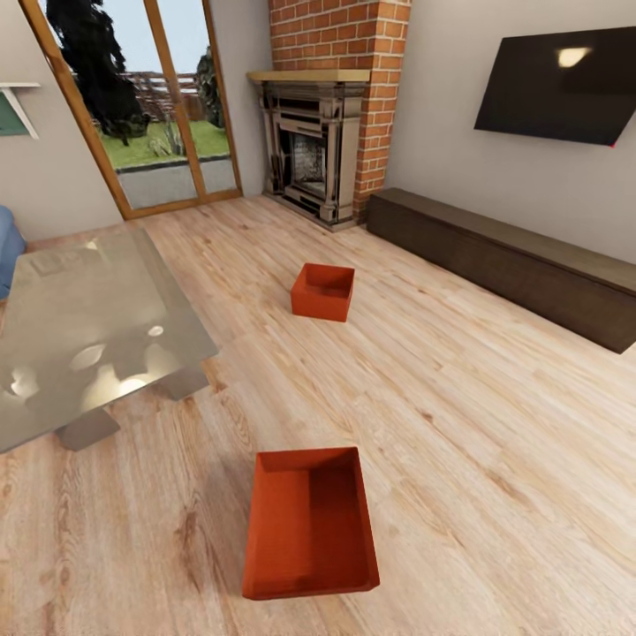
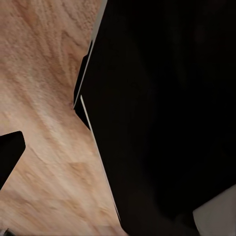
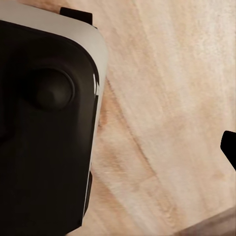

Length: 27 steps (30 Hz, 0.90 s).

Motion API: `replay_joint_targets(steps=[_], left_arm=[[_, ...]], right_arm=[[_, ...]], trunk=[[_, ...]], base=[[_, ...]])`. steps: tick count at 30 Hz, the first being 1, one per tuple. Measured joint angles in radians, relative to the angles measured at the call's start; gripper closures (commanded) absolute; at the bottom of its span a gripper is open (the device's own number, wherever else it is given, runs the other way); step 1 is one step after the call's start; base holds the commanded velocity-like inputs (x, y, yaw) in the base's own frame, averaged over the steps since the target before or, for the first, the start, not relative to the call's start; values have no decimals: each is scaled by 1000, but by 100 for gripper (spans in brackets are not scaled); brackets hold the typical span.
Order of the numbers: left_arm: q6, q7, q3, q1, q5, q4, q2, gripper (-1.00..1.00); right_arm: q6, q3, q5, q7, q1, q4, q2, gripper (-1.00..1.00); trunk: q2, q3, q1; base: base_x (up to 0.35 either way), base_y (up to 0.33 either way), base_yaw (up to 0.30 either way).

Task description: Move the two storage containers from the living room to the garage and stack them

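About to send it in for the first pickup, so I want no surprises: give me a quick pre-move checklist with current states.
1. Near storage container upright, open side up: ok.
2. Near container looks empty: ok.
3. Wood floor between the two containers free of obstacles: ok.
4. Far storage container upright, standing apart from the fireplace: ok.
5. Glass table stands apart from the near container: ok.
6. Pincers open and ready: ok.

Smooth matt orange-red containers [image 1: 310, 521] on light wood-plank flooring [image 1: 459, 397]; glossy glass table [image 1: 88, 327].
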Motion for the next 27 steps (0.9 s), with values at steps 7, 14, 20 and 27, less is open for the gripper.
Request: replay_joint_targets(steps=[7, 14, 20, 27], left_arm=[[0, 0, 0, 0, 1, 0, 0, -100], [-5, 0, 6, 0, 6, -7, -4, -100], [-110, 2, 10, 1, 14, -5, -4, -100], [-160, 2, 10, 1, 16, -2, -4, -100]], right_arm=[[-1, 0, 0, -1, 0, 0, -1, -100], [-3, 0, 1, 0, 0, 0, 0, -100], [-6, 1, 1, -1, 0, 0, 3, -100], [-6, 2, 1, -2, 0, 0, 4, -100]], trunk=[[0, -11, 0], [0, -22, 0], [0, -31, 0], [0, -38, 0]], base=[[0, 0, 0], [0, 0, 0], [0, 0, 89], [0, 0, 83]])
